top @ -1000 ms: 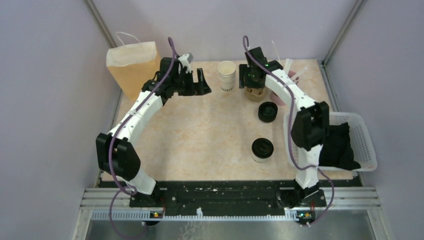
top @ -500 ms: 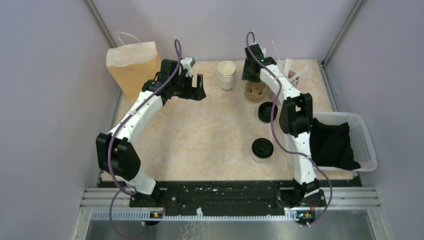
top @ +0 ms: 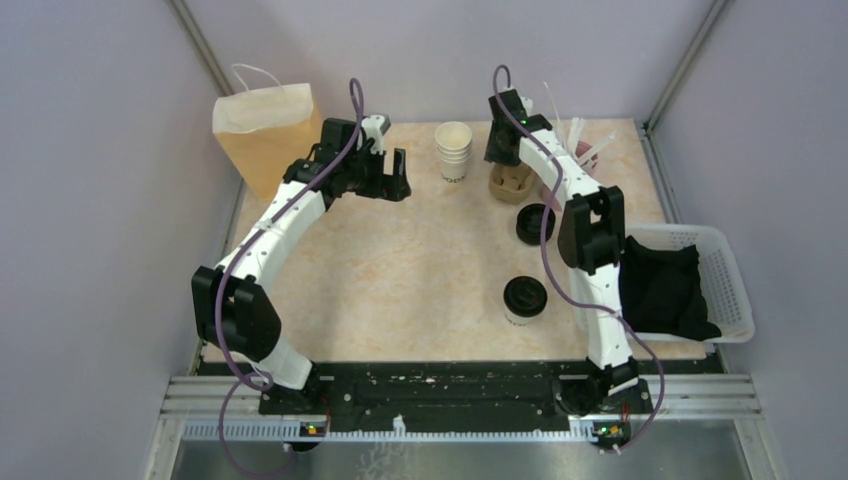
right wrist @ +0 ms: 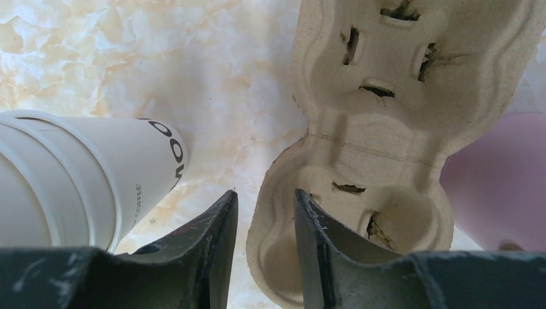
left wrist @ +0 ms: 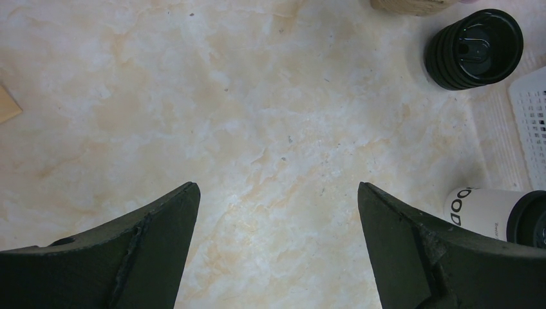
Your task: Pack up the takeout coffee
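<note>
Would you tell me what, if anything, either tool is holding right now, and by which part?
The left tool holds nothing. The right tool straddles the cardboard cup carrier at its rim; whether it actually grips cannot be told.

Looks like a robotics lab test cell. Closed in by plain lilac wall panels (top: 90, 200) on grey metal corner posts (top: 195, 48). Beige marble-patterned tabletop (top: 400, 270), edged at 6 o'clock by a ribbed aluminium mounting rail (top: 200, 395). Staged with a tan paper carrier bag (top: 265, 140) at 10 o'clock and a stack of lidless white paper cups (top: 453, 150) at 12.
</note>
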Motion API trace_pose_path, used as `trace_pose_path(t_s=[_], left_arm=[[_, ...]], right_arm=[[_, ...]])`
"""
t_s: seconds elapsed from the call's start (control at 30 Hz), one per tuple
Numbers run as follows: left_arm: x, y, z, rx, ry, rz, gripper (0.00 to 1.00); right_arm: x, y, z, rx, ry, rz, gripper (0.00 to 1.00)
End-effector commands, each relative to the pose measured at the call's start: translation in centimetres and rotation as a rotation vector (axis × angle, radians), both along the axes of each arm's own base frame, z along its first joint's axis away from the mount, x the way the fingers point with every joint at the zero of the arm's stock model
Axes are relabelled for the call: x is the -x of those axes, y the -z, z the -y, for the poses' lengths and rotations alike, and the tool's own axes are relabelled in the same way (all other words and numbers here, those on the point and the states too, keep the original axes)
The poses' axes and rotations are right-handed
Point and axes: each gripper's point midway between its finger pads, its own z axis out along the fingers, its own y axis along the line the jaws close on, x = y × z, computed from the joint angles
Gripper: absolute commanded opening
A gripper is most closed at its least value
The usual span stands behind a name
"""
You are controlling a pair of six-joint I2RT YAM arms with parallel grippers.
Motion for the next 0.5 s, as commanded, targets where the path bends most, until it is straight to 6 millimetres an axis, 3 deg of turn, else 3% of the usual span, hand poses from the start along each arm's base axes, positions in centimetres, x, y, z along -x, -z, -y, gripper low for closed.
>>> trace_pose_path(t_s=[0.0,0.27,0.47], left_arm=[[-0.7,-1.6,0.4,0.01,0.015,0.058,0.98],[-0.5,-1.6,0.4,0.014,0.017,0.055,0.98],[-0.4,-1.7,0.4,0.019,0.02,0.055,0.98]], right_arm=[[-0.1,0.2,-0.5,-0.006,0.002,0.001,0.37],[0.3,1.3,-0.4,0.005,-0.003,-0.03,0.37],[0.1,0.7,-0.4,0.004,-0.005,-0.015,0.27]])
